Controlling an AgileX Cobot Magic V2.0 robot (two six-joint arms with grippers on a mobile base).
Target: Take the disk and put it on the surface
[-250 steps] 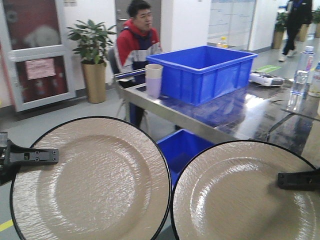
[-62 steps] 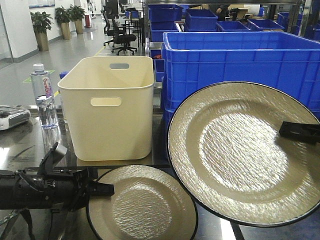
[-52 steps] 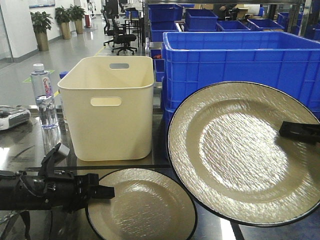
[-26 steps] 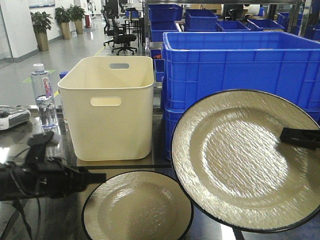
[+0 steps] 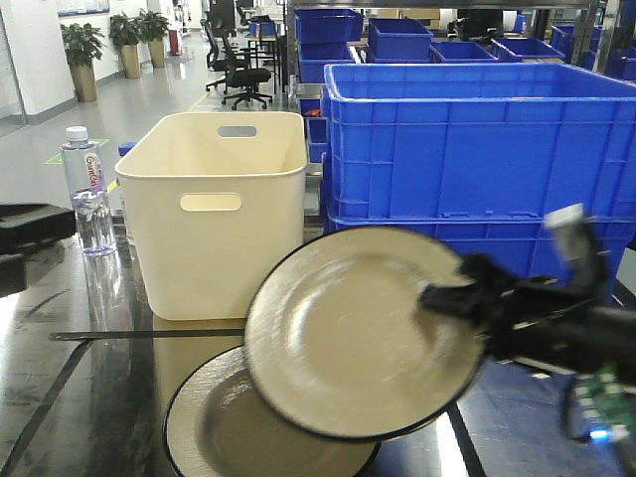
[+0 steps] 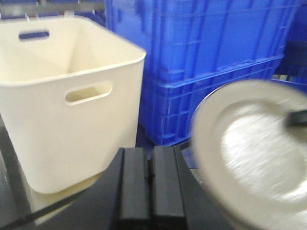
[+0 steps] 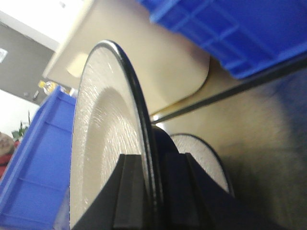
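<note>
Right gripper (image 7: pixel 149 189) was found clamped on the edge of a beige, round, textured disk with a black rim (image 5: pixel 348 333), one finger on each face. This disk was held tilted in the air, in front of and to the right of the cream rectangular plastic bin (image 5: pixel 214 214), above the dark glossy tabletop (image 5: pixel 89 397). A second disk (image 5: pixel 214 432) of the same kind lay flat on the tabletop directly in front of the bin, partly hidden by the held one. Left gripper (image 6: pixel 151 187) had its fingers pressed together on nothing, in front of the bin. Stacked blue plastic crates (image 5: pixel 477 139) stood just right of the bin. A clear water bottle (image 5: pixel 87 189) stood to its left.
</note>
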